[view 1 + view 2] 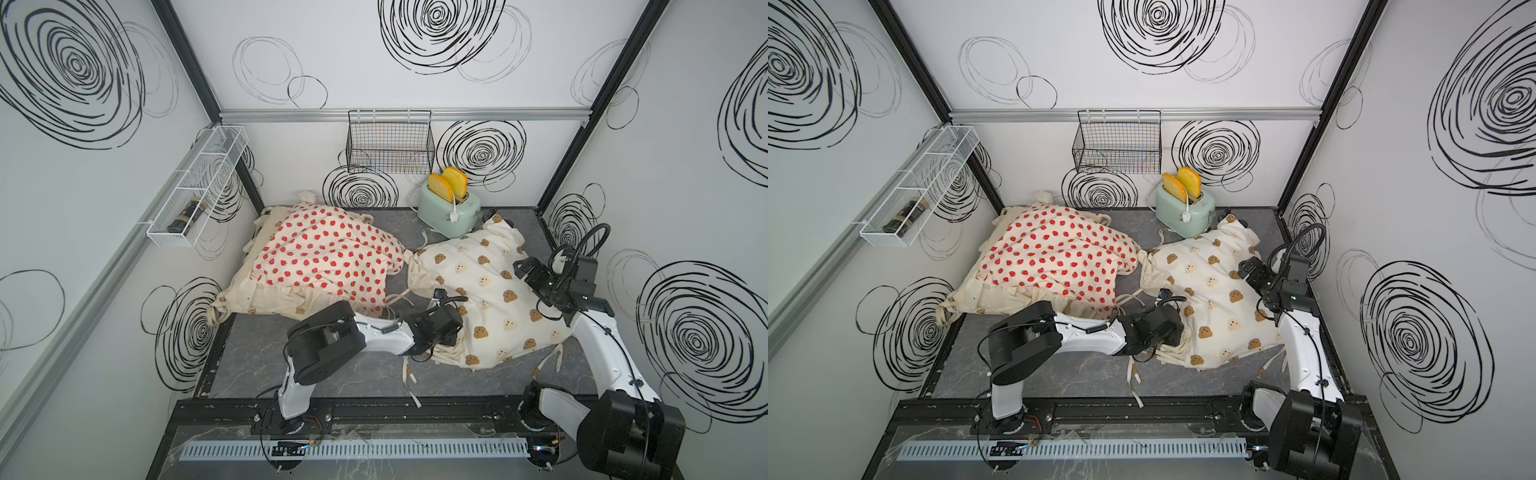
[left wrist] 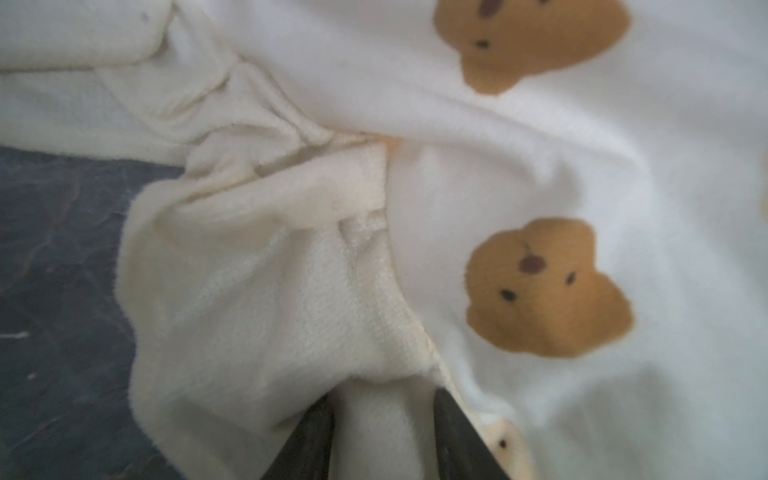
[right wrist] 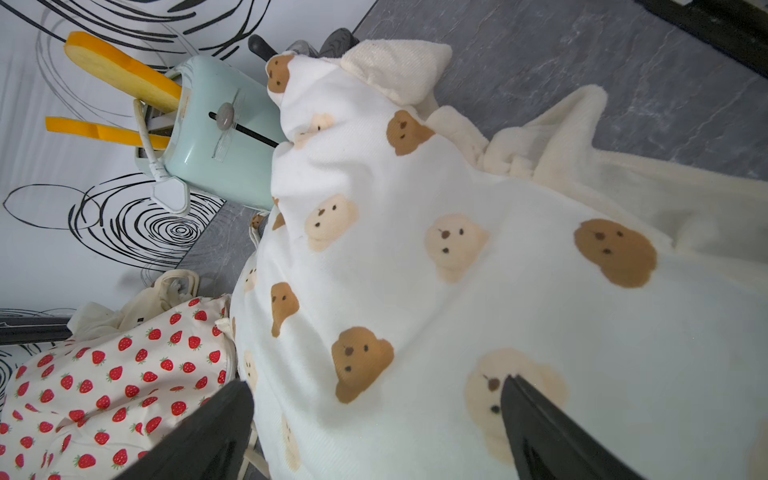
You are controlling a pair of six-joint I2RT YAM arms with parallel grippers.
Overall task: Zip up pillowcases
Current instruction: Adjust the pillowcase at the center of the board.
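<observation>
i am pinching the cream frill (image 2: 257, 291) of the bear-head pillowcase (image 2: 540, 166), seemingly limp and light, between the narrowed jaws of my left end effector (image 2: 384, 397), hovering the wide-open, empty right end effector (image 3: 376, 382) just above it.

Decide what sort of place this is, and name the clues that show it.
Probably a robot test booth, not a home: scribble-patterned wall panels on an aluminium frame, a left arm and right arm mounted on a front rail, and household props, a mint toaster and frilled pillowcases, on the dark tabletop.
</observation>
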